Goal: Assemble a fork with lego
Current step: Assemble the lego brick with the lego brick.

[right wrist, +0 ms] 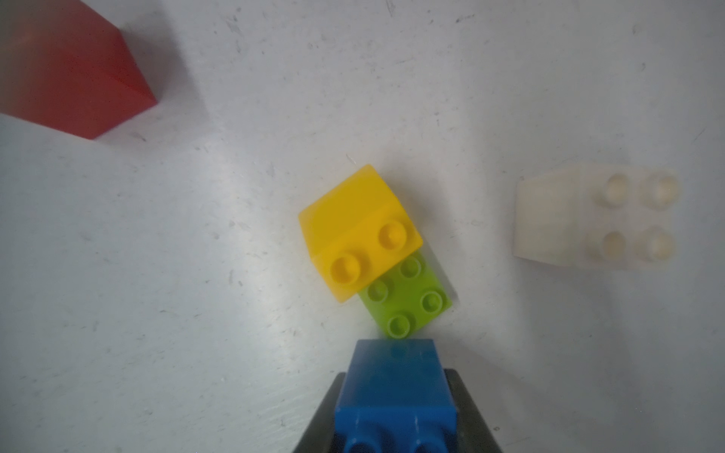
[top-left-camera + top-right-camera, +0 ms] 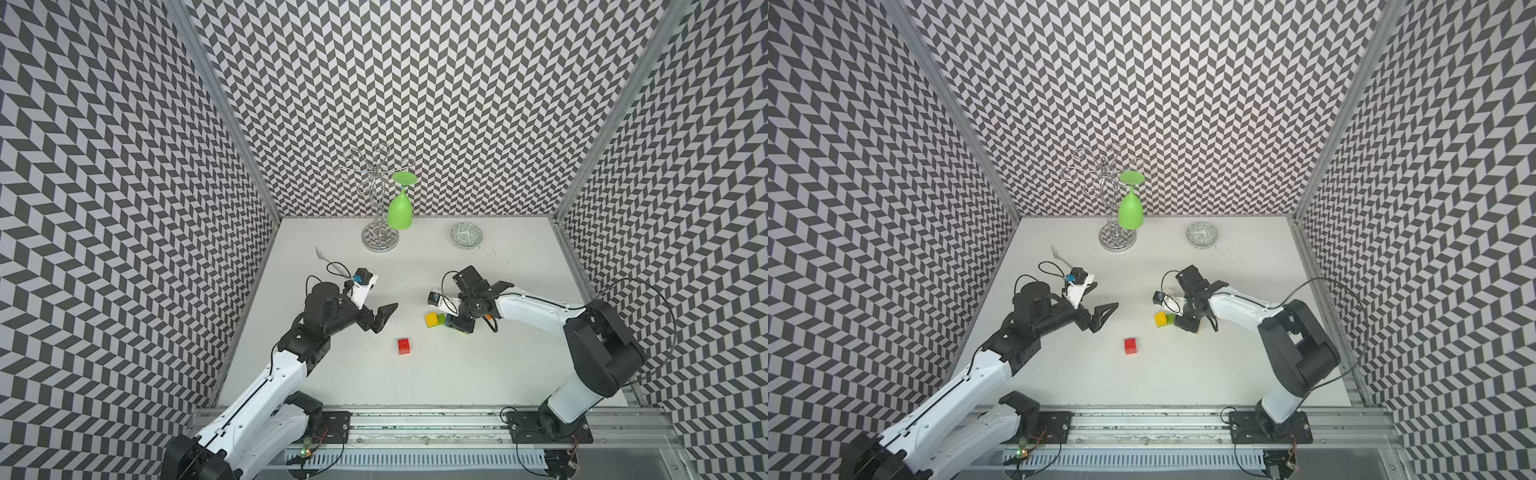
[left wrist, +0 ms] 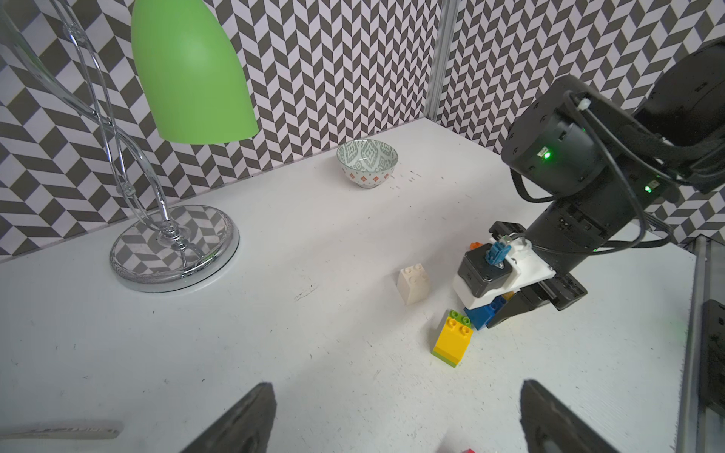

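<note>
The right end effector [image 1: 396, 419] is grasping a blue brick [image 1: 394, 372] between its two dark fingers, with the studs of the brick turned toward the wrist. It is holding this brick low over the white tabletop [image 2: 457, 374], just beside the free end of a lime-green brick [image 1: 412, 302]. Whether the two are touching, I cannot tell. A yellow brick [image 1: 357, 227] with one sloped side is sitting on the other part of the lime-green brick, so four green studs are showing. This small stack [image 2: 435, 319] is the only joined part of the fork, and it is lying a little right of the middle of the tabletop, directly before the right arm.

A white brick [image 1: 588, 219] is standing alone near the stack, not touching it. A red brick [image 2: 404, 346] is standing well apart, between the two arms and nearer to the front edge. A bit of an orange brick [image 3: 475, 246] is showing behind the right wrist, mostly hidden.

The left end effector [image 2: 383, 316] is released, its fingers spread wide and holding nothing. It is hanging over the tabletop to the left of the bricks.

At the back, a green wine glass [image 2: 400, 212] is hanging upside down on a chrome stand [image 2: 380, 243], and a patterned bowl [image 2: 466, 235] is resting to the right of it.
</note>
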Controlling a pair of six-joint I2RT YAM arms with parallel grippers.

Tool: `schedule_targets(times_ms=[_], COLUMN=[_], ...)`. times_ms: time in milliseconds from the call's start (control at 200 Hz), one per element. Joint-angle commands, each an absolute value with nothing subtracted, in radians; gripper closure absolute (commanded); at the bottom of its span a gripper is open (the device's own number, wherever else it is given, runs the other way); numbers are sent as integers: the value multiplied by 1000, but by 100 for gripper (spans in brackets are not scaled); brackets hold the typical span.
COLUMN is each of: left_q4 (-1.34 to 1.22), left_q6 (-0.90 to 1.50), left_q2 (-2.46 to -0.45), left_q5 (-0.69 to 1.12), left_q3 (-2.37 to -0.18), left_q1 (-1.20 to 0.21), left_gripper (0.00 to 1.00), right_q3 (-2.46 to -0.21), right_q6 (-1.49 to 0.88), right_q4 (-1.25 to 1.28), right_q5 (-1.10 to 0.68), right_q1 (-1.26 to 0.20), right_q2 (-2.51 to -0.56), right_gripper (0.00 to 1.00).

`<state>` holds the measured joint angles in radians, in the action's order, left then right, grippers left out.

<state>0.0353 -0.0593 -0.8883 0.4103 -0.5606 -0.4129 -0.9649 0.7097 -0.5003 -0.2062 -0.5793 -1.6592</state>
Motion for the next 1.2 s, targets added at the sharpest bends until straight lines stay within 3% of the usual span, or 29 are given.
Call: schedule_targets(times_ms=[0, 1192], left_q4=[38, 40], left_q6=[-72, -79], left_q2=[-892, -943], left_q5=[425, 438], left_q3=[-579, -600], left_q1=[-419, -420], left_gripper=[1, 1], right_q3=[-945, -959], right_q6=[737, 785], right_q4=[-516, -619], right_q5=[-205, -188], right_q1=[-575, -519], right_q2=[-1676, -1701], right_gripper=[100, 100])
